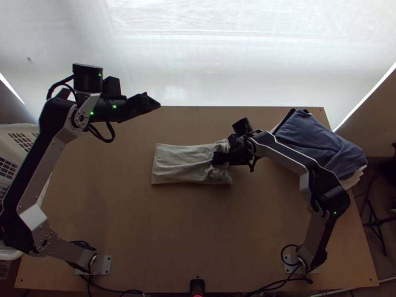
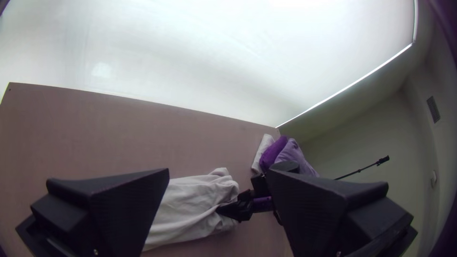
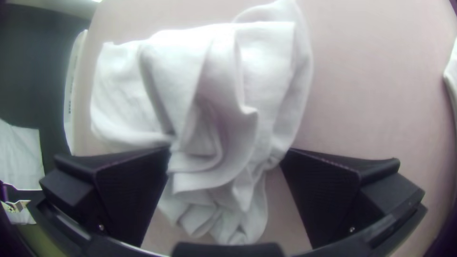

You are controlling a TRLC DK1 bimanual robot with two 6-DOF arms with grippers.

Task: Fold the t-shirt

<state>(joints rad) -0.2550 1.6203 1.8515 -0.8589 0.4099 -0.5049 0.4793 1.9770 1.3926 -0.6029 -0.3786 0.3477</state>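
Note:
The pale t-shirt (image 1: 183, 161) lies mid-table as a long folded strip, its right end bunched, as the creased cloth (image 3: 223, 95) in the right wrist view shows. My right gripper (image 1: 218, 159) is at that bunched end; in its wrist view the right gripper (image 3: 226, 166) stands open, with cloth between its fingers but a gap beside it. My left gripper (image 1: 157, 105) is at the table's far edge, away from the shirt. From its own wrist, the left gripper (image 2: 219, 200) is open and holds nothing; the t-shirt (image 2: 190, 209) shows beyond it.
A stack of folded clothes, blue-grey on top (image 1: 317, 141), lies at the table's far right. A white laundry basket (image 1: 17, 136) stands off the left edge. Bare wood (image 1: 198, 227) lies between the shirt and the arms' bases.

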